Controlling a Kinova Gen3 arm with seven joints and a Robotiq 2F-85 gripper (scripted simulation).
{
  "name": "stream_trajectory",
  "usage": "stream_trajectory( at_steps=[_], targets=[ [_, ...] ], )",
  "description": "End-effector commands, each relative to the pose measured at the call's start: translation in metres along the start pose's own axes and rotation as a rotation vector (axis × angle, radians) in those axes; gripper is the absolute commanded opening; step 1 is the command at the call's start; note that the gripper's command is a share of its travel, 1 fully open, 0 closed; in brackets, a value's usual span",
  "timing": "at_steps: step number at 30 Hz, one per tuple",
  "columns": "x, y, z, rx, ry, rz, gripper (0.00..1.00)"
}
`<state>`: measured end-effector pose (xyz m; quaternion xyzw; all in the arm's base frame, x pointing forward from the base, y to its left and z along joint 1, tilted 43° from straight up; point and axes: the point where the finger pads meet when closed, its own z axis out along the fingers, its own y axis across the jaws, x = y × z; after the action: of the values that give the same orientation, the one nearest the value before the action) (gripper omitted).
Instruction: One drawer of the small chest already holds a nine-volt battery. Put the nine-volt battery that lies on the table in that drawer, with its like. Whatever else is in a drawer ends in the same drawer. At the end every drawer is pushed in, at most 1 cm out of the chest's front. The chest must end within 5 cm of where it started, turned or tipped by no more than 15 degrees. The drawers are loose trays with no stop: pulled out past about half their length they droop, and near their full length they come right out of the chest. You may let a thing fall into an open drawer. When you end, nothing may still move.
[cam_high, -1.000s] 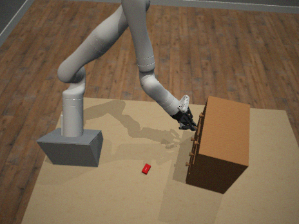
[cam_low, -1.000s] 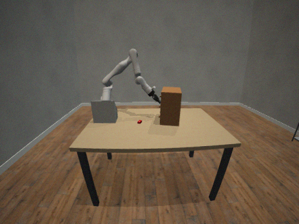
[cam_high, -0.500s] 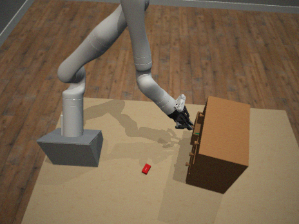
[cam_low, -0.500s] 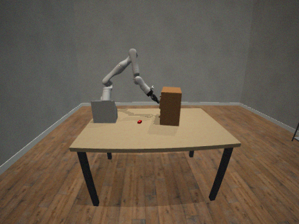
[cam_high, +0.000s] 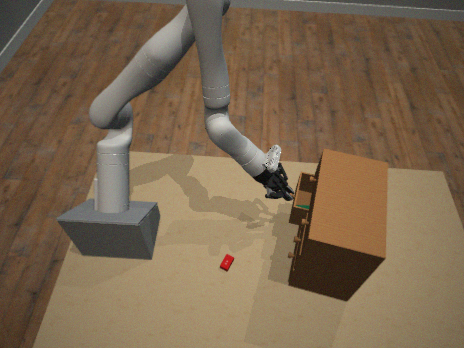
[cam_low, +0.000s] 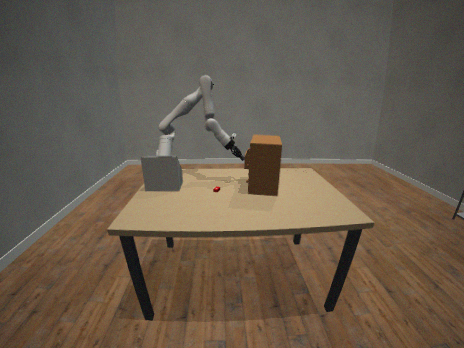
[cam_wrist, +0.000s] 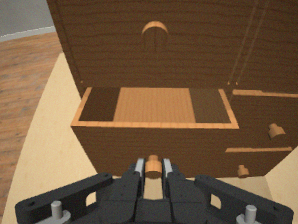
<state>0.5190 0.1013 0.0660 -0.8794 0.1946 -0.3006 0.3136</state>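
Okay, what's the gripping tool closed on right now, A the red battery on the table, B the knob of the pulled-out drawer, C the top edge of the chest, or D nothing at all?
B: the tool has its fingers on either side of the open drawer's knob.

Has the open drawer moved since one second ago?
Yes: in the top view, the drawer has come farther out of the chest's front, toward the arm's base.
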Motion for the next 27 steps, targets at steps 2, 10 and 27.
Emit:
stream_trajectory(
  at_steps=[2, 10, 27],
  targets=[
    [-0.001, 0.000, -0.003, -0.001, 0.000, -0.001, 0.13],
    [-0.009, 0.000, -0.010, -0.001, 0.000, -0.001, 0.13],
    [-0.016, 0.000, -0.017, -0.001, 0.000, -0.001, 0.13]
  ],
)
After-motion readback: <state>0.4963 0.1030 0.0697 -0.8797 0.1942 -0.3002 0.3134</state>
